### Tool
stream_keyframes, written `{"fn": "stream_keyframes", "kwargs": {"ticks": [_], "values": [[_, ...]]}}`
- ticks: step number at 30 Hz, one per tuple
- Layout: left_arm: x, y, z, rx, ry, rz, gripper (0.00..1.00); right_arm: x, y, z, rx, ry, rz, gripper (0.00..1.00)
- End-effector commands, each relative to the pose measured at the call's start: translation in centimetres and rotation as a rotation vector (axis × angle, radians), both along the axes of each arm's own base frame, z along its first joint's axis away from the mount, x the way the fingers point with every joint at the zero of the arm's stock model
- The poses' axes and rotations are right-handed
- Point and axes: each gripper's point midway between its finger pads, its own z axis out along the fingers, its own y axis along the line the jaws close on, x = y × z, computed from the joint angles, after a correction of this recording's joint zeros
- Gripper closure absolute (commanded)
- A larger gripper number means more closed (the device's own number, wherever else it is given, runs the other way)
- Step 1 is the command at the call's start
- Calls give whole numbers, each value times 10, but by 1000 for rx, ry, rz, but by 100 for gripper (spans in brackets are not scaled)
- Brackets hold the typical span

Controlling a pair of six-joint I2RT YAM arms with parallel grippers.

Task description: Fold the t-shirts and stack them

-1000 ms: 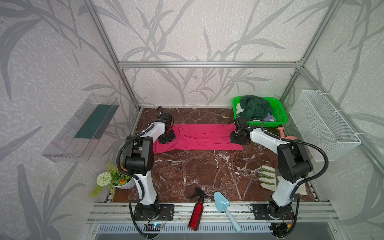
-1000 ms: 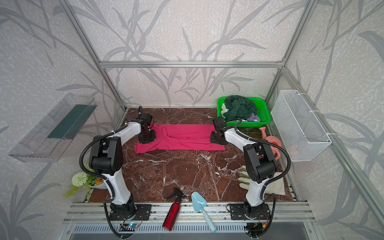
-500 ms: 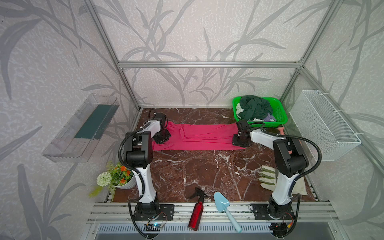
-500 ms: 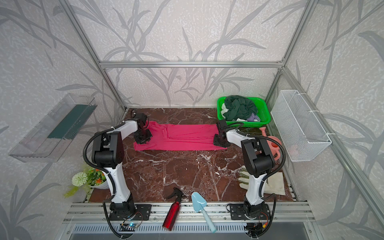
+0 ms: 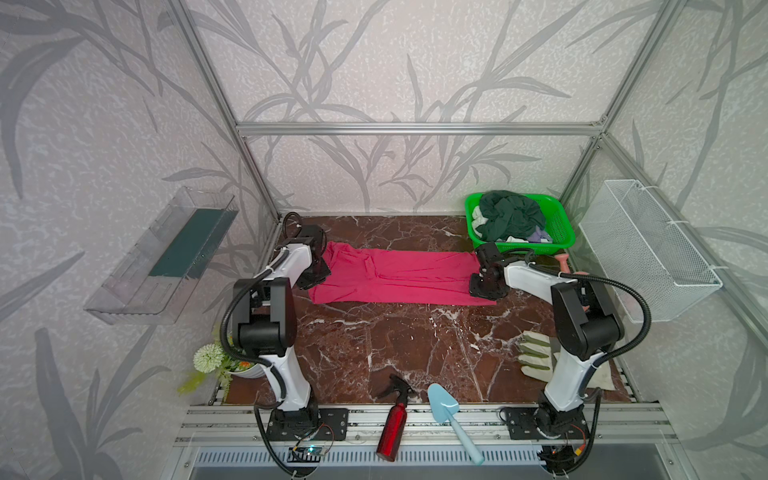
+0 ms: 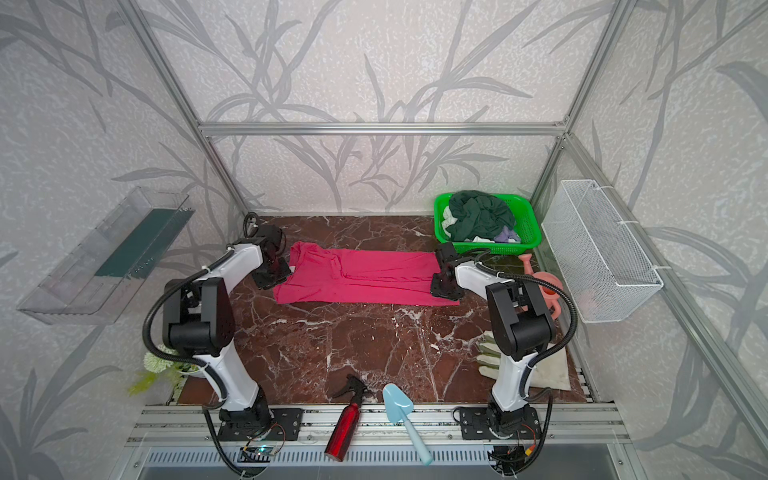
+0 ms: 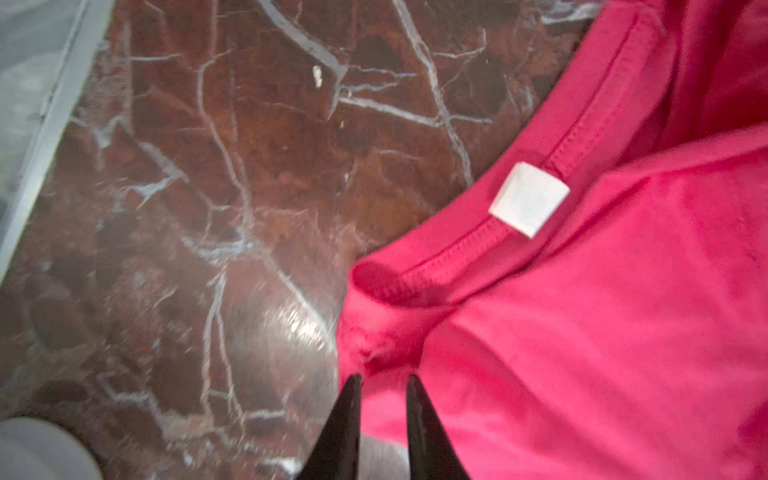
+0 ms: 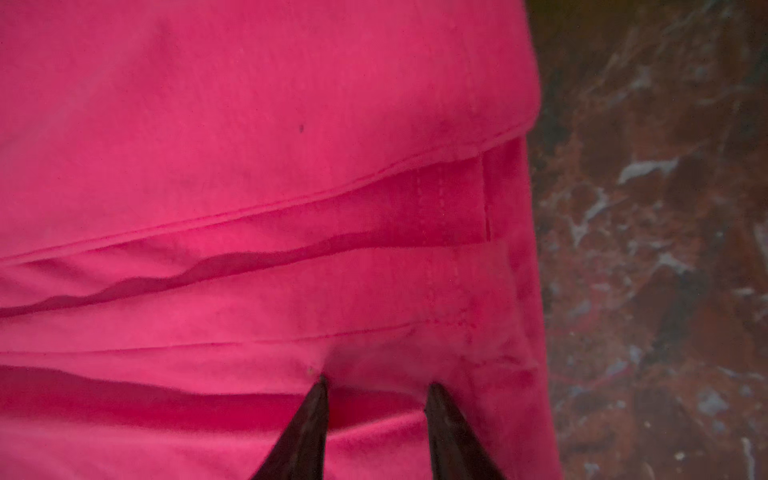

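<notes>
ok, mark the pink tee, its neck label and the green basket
pink tee (image 5: 399,279), in a top view, mid body
neck label (image 7: 528,199), left wrist view, label centre
green basket (image 5: 559,224), in a top view, right wall

No readable text anywhere from my end. Only candidate is the white neck label (image 7: 528,199) on the pink t-shirt (image 7: 602,332). Left wrist view shows it blurred, nothing legible.

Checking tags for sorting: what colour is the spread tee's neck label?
White neck label on the tee; clearest in the left wrist view.
</notes>
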Motion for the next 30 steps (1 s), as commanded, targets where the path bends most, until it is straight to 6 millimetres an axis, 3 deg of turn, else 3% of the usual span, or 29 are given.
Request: {"fn": "stream_keyframes", "kwargs": {"ticks": [1,7,13,26,30], "values": [[-31,3,3,26,24,32,74,-11,-1,11,-11,9,12,59],[-30,-26,-23,-138,38,-35,69,-10,2,11,2,12,23,58],[-19,-22,-27,-117,33,-60,65,-13,3,7,11,16,23,58],[-18,0,-52,-116,121,-8,65,-13,4,4,17,24,25,58],[-18,4,-55,-121,116,19,78,-14,4,4,13,25,24,58]]}}
